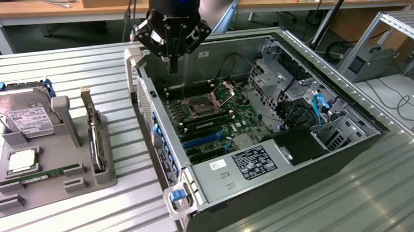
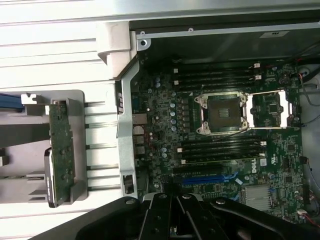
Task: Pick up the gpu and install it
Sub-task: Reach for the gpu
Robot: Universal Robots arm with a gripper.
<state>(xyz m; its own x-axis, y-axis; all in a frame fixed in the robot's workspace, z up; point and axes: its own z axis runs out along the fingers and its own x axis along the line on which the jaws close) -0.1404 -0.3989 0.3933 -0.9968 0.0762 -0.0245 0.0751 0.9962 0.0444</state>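
Slatted metal table (image 1: 65, 64) carries an open PC case (image 1: 208, 186) lying on its side, motherboard (image 1: 214, 115) facing up. Arm comes down from the top of the exterior view, wrist vertical, gripper (image 1: 173, 69) pointing straight down over the case's far corner on the exterior view's left, just inside the wall, above the board and not touching it. Fingers pressed together, nothing between them, empty. Wrist view looks down past the closed gripper (image 2: 172, 210) onto the board, with the CPU socket (image 2: 222, 112) open, its latch frame flipped up beside it, and RAM slots on either side of it. Grey tray (image 1: 91, 178) sits on the table at the exterior view's left, beside the case, apart from it. Hard drive (image 1: 22, 116) leans upright in the tray's far slot. gpu (image 1: 92, 134) stands on edge in the tray slot nearest the case, well apart from the gripper, untouched. Green memory stick (image 1: 45, 176) stands on edge in the tray near its front.
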